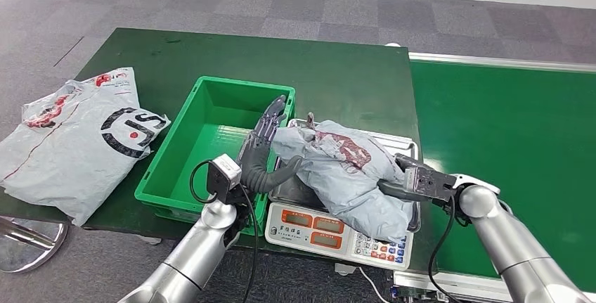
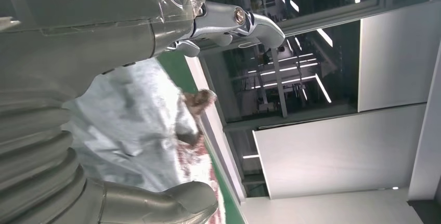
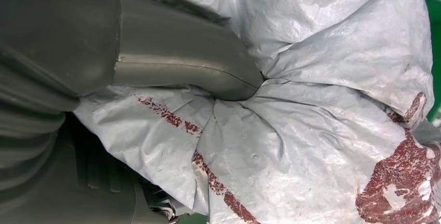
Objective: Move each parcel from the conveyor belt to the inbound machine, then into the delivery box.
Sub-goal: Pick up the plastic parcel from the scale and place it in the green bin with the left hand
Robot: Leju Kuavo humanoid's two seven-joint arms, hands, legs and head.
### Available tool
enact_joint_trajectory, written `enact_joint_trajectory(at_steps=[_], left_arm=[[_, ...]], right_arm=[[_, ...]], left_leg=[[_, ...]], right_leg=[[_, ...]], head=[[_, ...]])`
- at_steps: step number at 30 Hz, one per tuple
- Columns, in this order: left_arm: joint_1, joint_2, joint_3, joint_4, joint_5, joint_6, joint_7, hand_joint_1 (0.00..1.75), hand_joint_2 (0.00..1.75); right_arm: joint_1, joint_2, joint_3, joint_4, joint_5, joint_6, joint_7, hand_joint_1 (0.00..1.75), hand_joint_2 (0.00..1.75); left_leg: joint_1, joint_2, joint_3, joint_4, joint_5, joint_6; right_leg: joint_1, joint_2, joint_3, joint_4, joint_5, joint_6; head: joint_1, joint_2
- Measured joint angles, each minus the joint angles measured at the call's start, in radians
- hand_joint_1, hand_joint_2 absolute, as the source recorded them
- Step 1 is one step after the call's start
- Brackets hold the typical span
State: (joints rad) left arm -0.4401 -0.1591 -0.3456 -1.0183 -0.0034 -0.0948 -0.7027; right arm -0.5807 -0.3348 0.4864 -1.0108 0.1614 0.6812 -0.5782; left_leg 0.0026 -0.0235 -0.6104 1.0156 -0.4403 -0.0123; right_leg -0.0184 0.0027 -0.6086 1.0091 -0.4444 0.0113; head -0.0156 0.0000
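Left hand (image 1: 266,150) fingers spread, thumb and palm pressed on the left side of the grey parcel (image 1: 344,169); a real hold, can't tell. Right hand (image 1: 406,182) on the parcel's right end; in the right wrist view its thumb (image 3: 208,73) digs into the creased plastic, looks clamped on. Parcel lies on the scale (image 1: 330,229), touching the green bin (image 1: 211,141). A second grey bag (image 1: 70,141) sits well apart on the dark green bench (image 1: 337,71). Conveyor belt (image 1: 506,148) right of the scale.
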Motion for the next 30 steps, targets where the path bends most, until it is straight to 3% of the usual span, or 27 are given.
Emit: enact_joint_trajectory(at_steps=[1,2,5,9,16,21,26,30], left_arm=[[0.0,0.0,0.0,0.0,0.0,0.001,0.0,0.0,1.75],[0.0,0.0,0.0,0.0,0.0,0.003,0.0,0.0,1.75],[0.004,0.002,0.0,-0.005,0.0,0.01,0.0,0.0,1.75],[0.015,0.008,0.0,-0.019,0.0,0.012,0.0,0.0,1.75],[0.02,0.01,0.0,-0.025,0.0,0.01,0.0,0.0,1.75],[0.02,0.01,0.0,-0.025,0.001,0.007,0.0,0.0,1.75],[0.02,0.009,0.0,-0.024,0.002,0.001,0.0,0.0,1.75],[0.02,0.008,0.0,-0.024,0.003,0.0,0.0,0.0,1.75]], right_arm=[[-0.001,0.0,0.004,0.0,0.011,-0.02,0.012,0.1,0.0],[-0.003,0.001,0.006,0.001,0.03,-0.05,0.028,0.0,0.0],[-0.012,0.002,0.015,0.009,0.113,-0.186,0.082,0.0,0.0],[-0.036,0.006,0.042,0.031,0.238,-0.368,0.148,0.0,1.75],[-0.03,0.007,0.057,0.044,0.262,-0.518,0.14,0.0,1.75],[0.019,0.006,0.03,-0.005,0.161,-0.602,0.066,0.0,1.75],[0.104,0.015,-0.079,-0.148,-0.096,-0.515,-0.034,0.0,1.75],[0.152,0.032,-0.15,-0.251,-0.141,-0.515,-0.059,0.0,1.75]], left_leg=[[0.0,0.0,0.0,0.0,0.0,0.0],[0.0,0.0,0.0,0.0,0.0,0.0],[0.0,0.0,0.0,0.0,0.0,0.0],[0.0,0.0,0.0,0.0,0.0,0.0],[0.0,0.0,0.0,0.0,0.0,0.0],[0.0,0.0,0.0,0.0,0.0,0.0],[0.0,0.0,0.0,0.0,0.0,0.0],[0.0,0.0,0.0,0.0,0.0,0.0]], right_leg=[[0.0,0.0,0.0,0.0,0.0,0.0],[0.0,0.0,0.0,0.0,0.0,0.0],[0.0,0.0,0.0,0.0,0.0,0.0],[0.0,0.0,0.0,0.0,0.0,0.0],[0.0,0.0,0.0,0.0,0.0,0.0],[0.0,0.0,0.0,0.0,0.0,0.0],[0.0,0.0,0.0,0.0,0.0,0.0],[0.0,0.0,-0.001,0.0,0.0,0.0]], head=[[0.0,0.0],[0.0,0.0],[0.0,0.0],[0.0,0.0],[0.0,0.0],[0.0,0.0],[0.0,0.0],[0.0,0.0]])
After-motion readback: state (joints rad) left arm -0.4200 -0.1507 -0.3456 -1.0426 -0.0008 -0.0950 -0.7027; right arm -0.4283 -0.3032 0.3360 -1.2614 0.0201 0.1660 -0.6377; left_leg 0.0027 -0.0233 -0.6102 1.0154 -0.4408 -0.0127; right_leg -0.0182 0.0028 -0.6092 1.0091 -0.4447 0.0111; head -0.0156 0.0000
